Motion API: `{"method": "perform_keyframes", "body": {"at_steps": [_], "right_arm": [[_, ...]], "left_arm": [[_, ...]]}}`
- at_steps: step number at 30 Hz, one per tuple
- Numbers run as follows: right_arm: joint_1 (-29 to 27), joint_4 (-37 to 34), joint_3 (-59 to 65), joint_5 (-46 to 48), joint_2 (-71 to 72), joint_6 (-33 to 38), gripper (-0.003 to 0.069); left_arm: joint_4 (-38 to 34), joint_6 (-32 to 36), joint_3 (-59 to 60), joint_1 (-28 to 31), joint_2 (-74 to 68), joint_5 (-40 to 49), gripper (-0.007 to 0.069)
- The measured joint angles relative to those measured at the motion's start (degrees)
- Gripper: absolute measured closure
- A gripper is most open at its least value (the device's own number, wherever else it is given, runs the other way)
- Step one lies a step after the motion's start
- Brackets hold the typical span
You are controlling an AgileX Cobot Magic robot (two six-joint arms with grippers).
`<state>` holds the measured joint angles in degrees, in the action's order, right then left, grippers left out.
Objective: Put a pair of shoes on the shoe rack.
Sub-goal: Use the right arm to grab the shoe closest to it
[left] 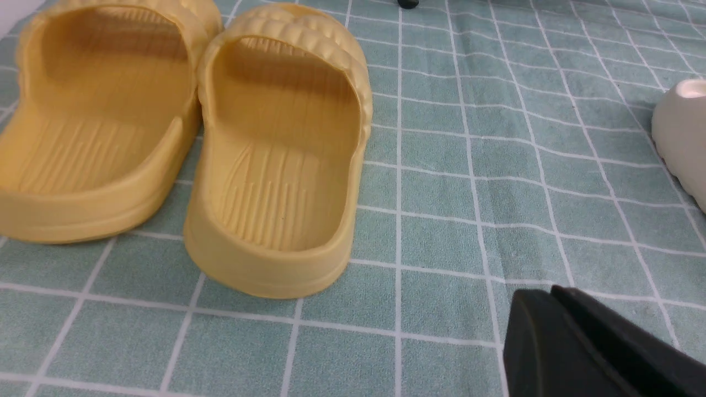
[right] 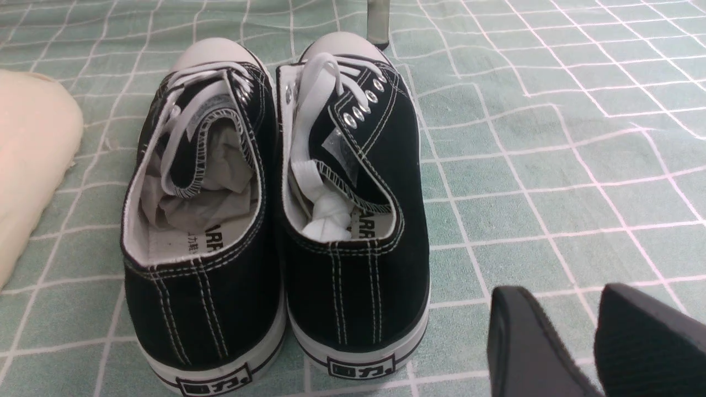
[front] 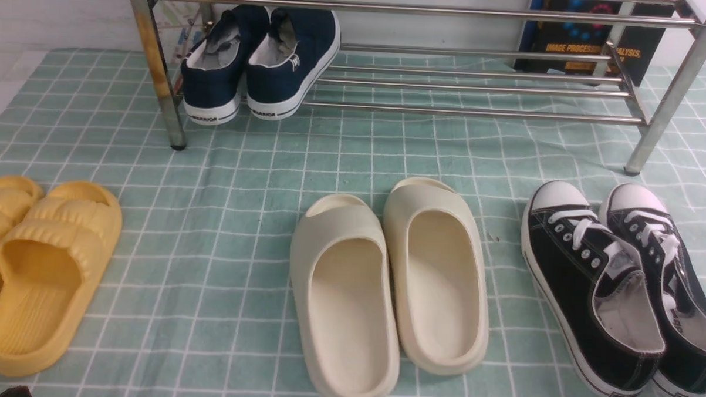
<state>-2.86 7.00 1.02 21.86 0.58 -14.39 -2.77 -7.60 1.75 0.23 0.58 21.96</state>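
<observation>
The pair of black canvas sneakers (front: 620, 284) with white toe caps and laces stands side by side on the green checked cloth at the front right, toes toward the shoe rack (front: 428, 54). In the right wrist view the sneakers (right: 276, 209) show heels first. My right gripper (right: 557, 303) is open and empty, low over the cloth just behind and beside the heel of the nearer sneaker. My left gripper (left: 551, 295) is shut and empty, over the cloth near the yellow slides (left: 276, 154). Only a dark tip of the left arm (front: 14, 392) shows in the front view.
Navy blue sneakers (front: 264, 60) sit on the rack's low rails at its left end, by a rust-stained leg (front: 158, 68). Cream foam slides (front: 391, 288) lie front centre, yellow slides (front: 39, 264) front left. A dark book (front: 593, 48) leans behind the rack.
</observation>
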Motion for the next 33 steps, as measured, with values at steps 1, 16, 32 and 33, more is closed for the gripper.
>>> {"method": "perform_keyframes", "body": {"at_steps": [1,16,32,33], "right_arm": [[0.00,-1.27,0.00,0.00,0.00,-0.85,0.0420],[0.00,-5.41,-0.05,0.00,0.00,-3.68,0.0420],[0.00,-34.16,0.14,0.46,0.00,-22.35,0.0420],[0.00,-33.38,0.14,0.25,0.00,-22.41,0.0420]], "left_arm": [[0.00,0.00,0.00,0.00,0.00,0.00,0.0581],[0.00,0.00,0.00,0.00,0.00,0.00,0.0578],[0.00,-0.02,0.00,0.00,0.00,0.00,0.0563],[0.00,-0.02,0.00,0.00,0.00,0.00,0.0560]]}}
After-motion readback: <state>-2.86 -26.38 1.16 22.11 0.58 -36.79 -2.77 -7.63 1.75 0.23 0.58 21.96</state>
